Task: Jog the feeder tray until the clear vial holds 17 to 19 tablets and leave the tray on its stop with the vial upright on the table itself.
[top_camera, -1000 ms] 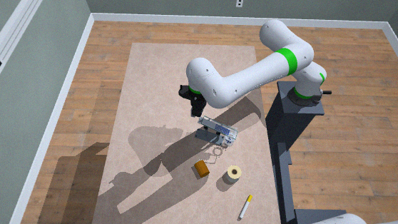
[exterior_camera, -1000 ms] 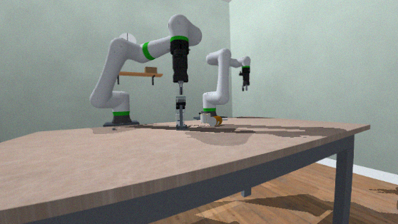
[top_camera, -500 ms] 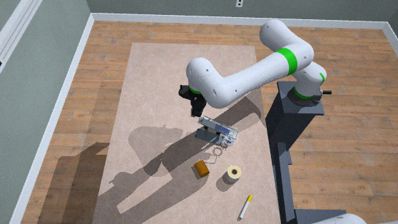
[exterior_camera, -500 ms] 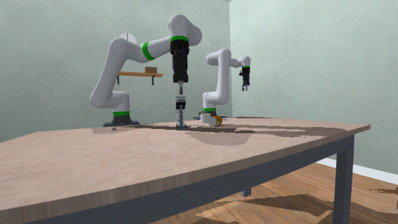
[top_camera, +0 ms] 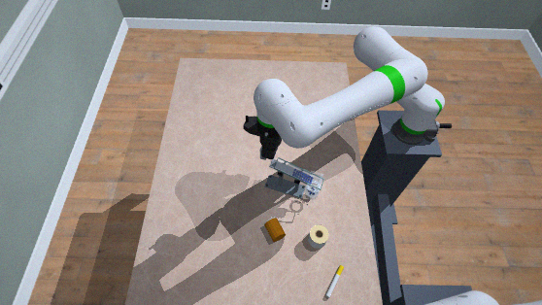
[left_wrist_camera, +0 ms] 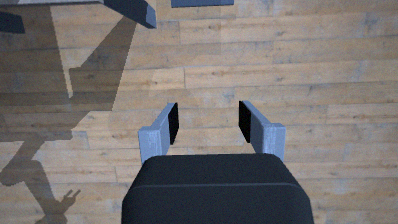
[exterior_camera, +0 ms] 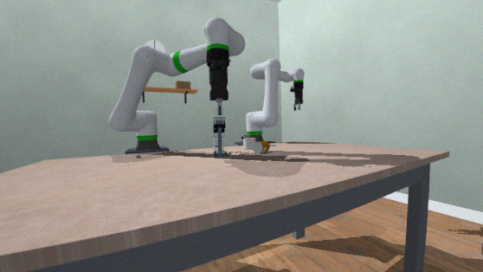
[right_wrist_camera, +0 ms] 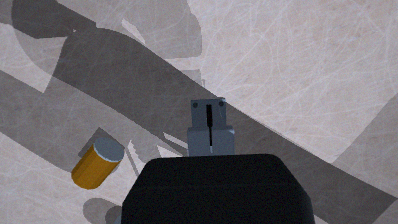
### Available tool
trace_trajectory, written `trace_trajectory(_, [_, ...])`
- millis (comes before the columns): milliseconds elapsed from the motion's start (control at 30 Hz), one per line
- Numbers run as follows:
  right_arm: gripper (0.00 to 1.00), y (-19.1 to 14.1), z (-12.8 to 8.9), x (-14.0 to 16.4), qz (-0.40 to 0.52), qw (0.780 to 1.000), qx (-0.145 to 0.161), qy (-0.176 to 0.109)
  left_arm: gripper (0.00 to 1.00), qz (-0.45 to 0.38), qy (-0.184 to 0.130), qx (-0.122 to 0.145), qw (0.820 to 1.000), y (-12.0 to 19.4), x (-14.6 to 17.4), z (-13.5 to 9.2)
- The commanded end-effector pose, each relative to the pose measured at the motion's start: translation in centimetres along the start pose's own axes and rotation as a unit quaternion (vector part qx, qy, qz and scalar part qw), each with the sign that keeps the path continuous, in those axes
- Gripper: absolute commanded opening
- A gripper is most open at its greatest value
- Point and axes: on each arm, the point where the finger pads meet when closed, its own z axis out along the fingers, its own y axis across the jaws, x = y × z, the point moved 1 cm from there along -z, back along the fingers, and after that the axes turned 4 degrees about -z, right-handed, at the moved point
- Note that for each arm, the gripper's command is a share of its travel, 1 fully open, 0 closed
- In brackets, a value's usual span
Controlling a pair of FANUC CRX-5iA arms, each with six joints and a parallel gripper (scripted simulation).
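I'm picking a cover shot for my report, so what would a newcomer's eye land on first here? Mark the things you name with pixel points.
Probably the big white arm with green bands, reaching over the table with its black right gripper [top_camera: 266,157] [exterior_camera: 219,113] [right_wrist_camera: 209,117] beside the small feeder tray [top_camera: 303,176]. Next, the orange cylinder [top_camera: 275,229] [exterior_camera: 264,146] [right_wrist_camera: 94,167] lying on its side on the pinkish tabletop [top_camera: 209,83] [exterior_camera: 130,195].
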Motion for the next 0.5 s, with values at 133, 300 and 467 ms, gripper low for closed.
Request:
trace_trajectory(133, [0.00, -0.1, 0.2, -1.1, 0.000, 1.000, 0.001, 0.001, 1.00, 0.000, -0.001, 0.000, 1.000, 0.0, 0.0, -0.1])
trace_trajectory(300, [0.00, -0.2, 0.4, -2.0, 0.000, 1.000, 0.001, 0.001, 1.00, 0.000, -0.001, 0.000, 1.000, 0.0, 0.0, -0.1])
trace_trajectory(467, [0.00, -0.2, 0.7, -2.9, 0.000, 1.000, 0.001, 0.001, 1.00, 0.000, -0.001, 0.000, 1.000, 0.0, 0.0, -0.1])
